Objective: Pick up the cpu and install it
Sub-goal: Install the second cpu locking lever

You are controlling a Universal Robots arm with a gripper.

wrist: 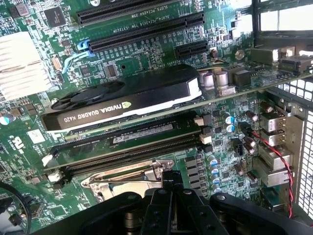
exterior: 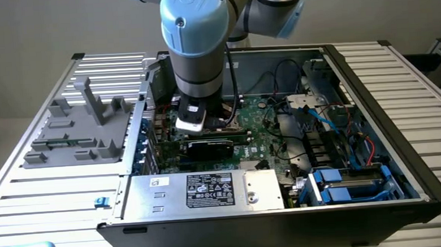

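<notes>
My gripper [exterior: 209,127] reaches down into the open computer case [exterior: 403,148], over the green motherboard [exterior: 262,127]. In the wrist view its black fingers [wrist: 171,178] are pressed together, shut, right at the edge of the processor socket's metal frame [wrist: 129,176]. A pale flat surface lies inside that frame, partly covered by the fingers. I cannot tell whether it is the cpu, but the fingers hold nothing.
The black graphics card [wrist: 127,100] stands just beyond the socket, with memory slots [wrist: 127,147] between them. A finned heat sink [wrist: 19,63] and a red-and-black wire [wrist: 274,147] flank the area. The silver power supply [exterior: 201,191] and a grey parts holder [exterior: 77,131] lie nearby.
</notes>
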